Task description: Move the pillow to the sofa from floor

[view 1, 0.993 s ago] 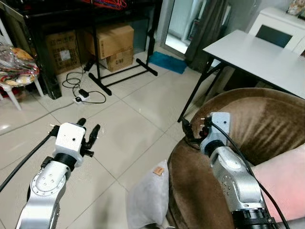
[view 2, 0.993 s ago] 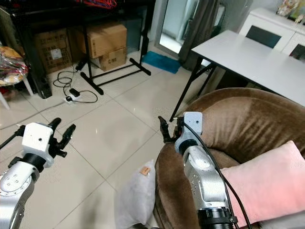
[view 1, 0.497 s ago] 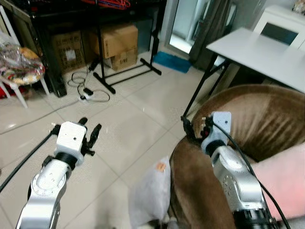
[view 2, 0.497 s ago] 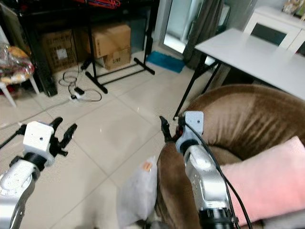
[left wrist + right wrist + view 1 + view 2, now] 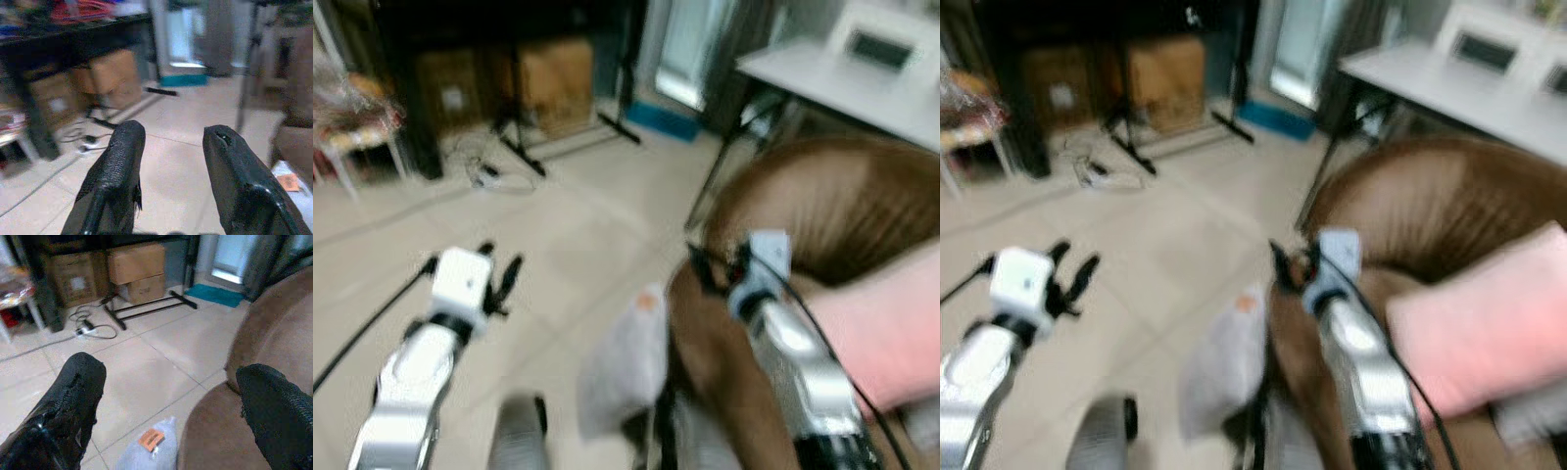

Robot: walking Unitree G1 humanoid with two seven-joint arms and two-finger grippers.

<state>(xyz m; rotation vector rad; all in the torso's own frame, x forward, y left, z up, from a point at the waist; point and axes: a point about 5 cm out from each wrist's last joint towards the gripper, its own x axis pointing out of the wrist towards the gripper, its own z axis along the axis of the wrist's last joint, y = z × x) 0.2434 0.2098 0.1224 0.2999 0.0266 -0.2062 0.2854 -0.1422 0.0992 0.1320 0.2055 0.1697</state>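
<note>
Beside the sofa (image 5: 822,206), grey pillow (image 5: 622,367) on floor — both end effectors, left (image 5: 171,147); right (image 5: 171,396), open, empty

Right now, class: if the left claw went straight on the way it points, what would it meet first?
Probably the bare floor: the open left claw points across the tiles towards the boxes. Depth is unclear.
</note>
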